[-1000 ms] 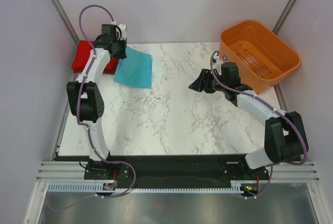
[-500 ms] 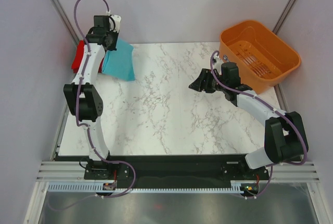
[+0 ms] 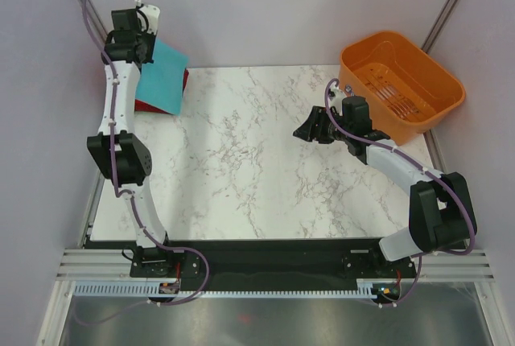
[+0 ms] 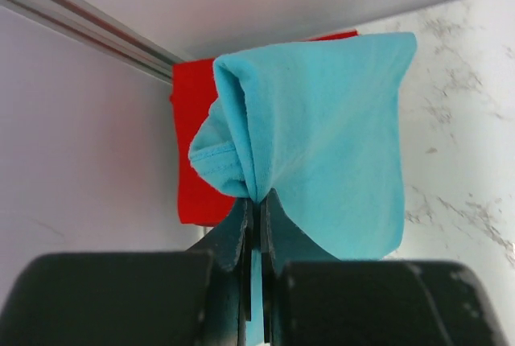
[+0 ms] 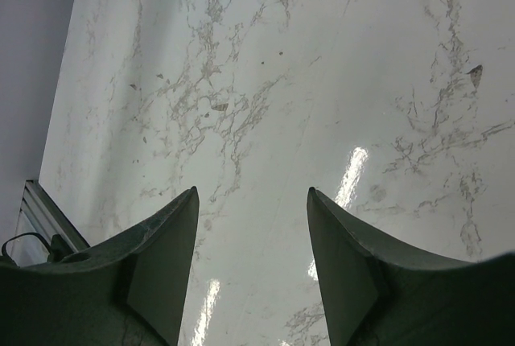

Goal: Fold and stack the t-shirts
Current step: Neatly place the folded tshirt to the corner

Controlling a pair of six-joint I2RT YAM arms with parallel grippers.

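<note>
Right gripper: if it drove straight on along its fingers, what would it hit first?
Most likely the bare marble table: the right gripper is open, empty and tilted down at it, with nothing between. The teal t-shirt lies far off that line. Depth is unclear.

Overhead view: red t-shirt mostly hidden behind teal t-shirt; only thin red edges show. Left wrist view: teal cloth covers right part of red t-shirt; pinched teal fold vanishes between fingers of left gripper. Right wrist view: teal sliver cut off at top edge.
</note>
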